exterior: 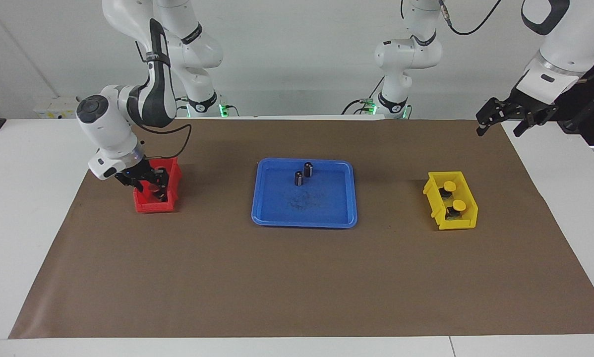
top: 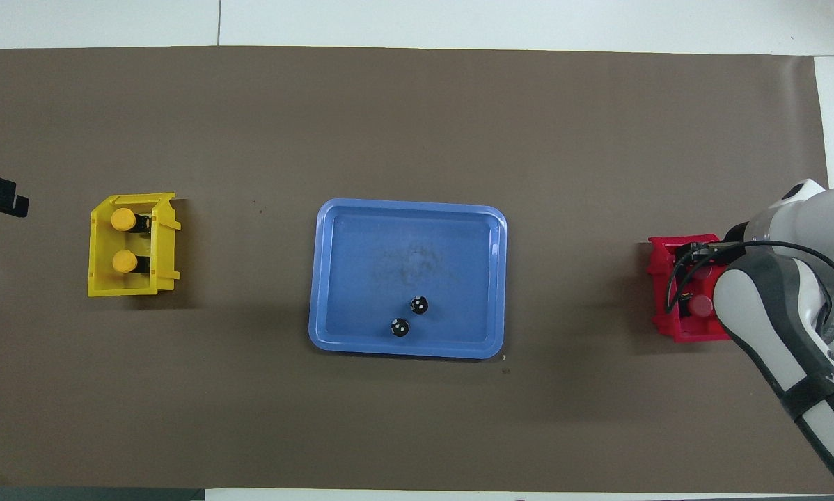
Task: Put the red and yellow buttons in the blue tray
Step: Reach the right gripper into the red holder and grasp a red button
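Two yellow buttons (exterior: pixel 449 186) (exterior: pixel 458 204) stand in the small yellow bin (exterior: pixel 468 198) toward the left arm's end; they also show in the overhead view (top: pixel 121 220) (top: pixel 122 261). The blue tray (exterior: pixel 326 206) (top: pixel 361 278) lies mid-table. My right gripper (exterior: pixel 151 187) is down inside the small red bin (exterior: pixel 150 206), fingers apart on either side of a red button (exterior: pixel 153 189). A red button cap (top: pixel 700 305) shows in that bin from overhead; the arm hides part of the bin. My left gripper (exterior: pixel 500 126) waits open and empty, raised above the table's edge past the yellow bin.
Two dark capless cylinders (exterior: pixel 308 169) (exterior: pixel 299 178) stand in the blue tray, in the part nearer the robots. A brown mat (exterior: pixel 297 277) covers the table. The red bin (top: pixel 667 292) and yellow bin (top: pixel 100 278) sit at the mat's two ends.
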Controlling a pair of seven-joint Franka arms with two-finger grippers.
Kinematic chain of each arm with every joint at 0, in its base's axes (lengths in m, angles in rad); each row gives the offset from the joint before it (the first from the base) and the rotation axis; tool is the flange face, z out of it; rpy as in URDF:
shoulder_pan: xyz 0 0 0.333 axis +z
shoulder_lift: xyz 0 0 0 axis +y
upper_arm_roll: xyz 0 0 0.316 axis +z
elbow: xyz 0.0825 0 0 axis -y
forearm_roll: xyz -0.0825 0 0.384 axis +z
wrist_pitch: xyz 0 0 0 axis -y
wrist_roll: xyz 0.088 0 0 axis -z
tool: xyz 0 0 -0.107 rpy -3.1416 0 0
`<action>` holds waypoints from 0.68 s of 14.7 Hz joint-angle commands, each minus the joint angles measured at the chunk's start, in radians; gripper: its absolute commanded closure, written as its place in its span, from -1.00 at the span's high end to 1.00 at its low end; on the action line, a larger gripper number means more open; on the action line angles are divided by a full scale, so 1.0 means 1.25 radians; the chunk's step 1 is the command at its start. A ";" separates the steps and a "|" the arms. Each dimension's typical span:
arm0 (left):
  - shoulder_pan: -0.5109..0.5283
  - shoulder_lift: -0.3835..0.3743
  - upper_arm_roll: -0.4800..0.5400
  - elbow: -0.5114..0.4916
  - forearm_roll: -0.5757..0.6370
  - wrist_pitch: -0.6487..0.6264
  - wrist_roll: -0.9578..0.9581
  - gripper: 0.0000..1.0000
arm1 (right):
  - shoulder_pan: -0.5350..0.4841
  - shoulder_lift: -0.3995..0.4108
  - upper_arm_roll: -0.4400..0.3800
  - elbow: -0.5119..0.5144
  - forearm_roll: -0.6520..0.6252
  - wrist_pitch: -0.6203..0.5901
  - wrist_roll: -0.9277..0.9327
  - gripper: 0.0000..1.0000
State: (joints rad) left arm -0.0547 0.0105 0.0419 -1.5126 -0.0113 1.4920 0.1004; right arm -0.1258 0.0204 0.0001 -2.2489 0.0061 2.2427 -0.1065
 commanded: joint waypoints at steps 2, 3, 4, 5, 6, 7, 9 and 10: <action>0.005 -0.019 -0.002 -0.022 0.016 0.004 0.006 1.00 | -0.011 -0.027 0.006 -0.028 0.006 0.018 -0.019 0.42; 0.003 -0.019 -0.002 -0.022 0.016 0.004 0.006 1.00 | -0.012 -0.027 0.006 -0.031 0.006 0.018 -0.024 0.42; 0.003 -0.019 -0.002 -0.022 0.016 0.004 0.006 1.00 | -0.012 -0.029 0.006 -0.035 0.006 0.021 -0.029 0.42; 0.003 -0.019 -0.002 -0.022 0.016 0.004 0.006 1.00 | -0.012 -0.029 0.006 -0.037 0.006 0.024 -0.030 0.39; 0.003 -0.021 -0.002 -0.026 0.016 0.007 0.003 1.00 | -0.012 -0.030 0.006 -0.042 0.006 0.025 -0.029 0.35; 0.003 -0.028 -0.002 -0.045 0.016 0.015 -0.002 1.00 | -0.012 -0.031 0.006 -0.044 0.006 0.026 -0.029 0.31; 0.003 -0.060 -0.002 -0.114 0.016 0.083 0.003 1.00 | -0.012 -0.033 0.006 -0.048 0.006 0.025 -0.030 0.27; 0.003 -0.075 -0.002 -0.149 0.016 0.114 0.003 1.00 | -0.012 -0.033 0.006 -0.051 0.006 0.026 -0.030 0.26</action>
State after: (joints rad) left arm -0.0541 -0.0069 0.0423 -1.5664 -0.0113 1.5432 0.1001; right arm -0.1258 0.0074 0.0001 -2.2746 0.0061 2.2485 -0.1138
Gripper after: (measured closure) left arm 0.000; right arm 0.352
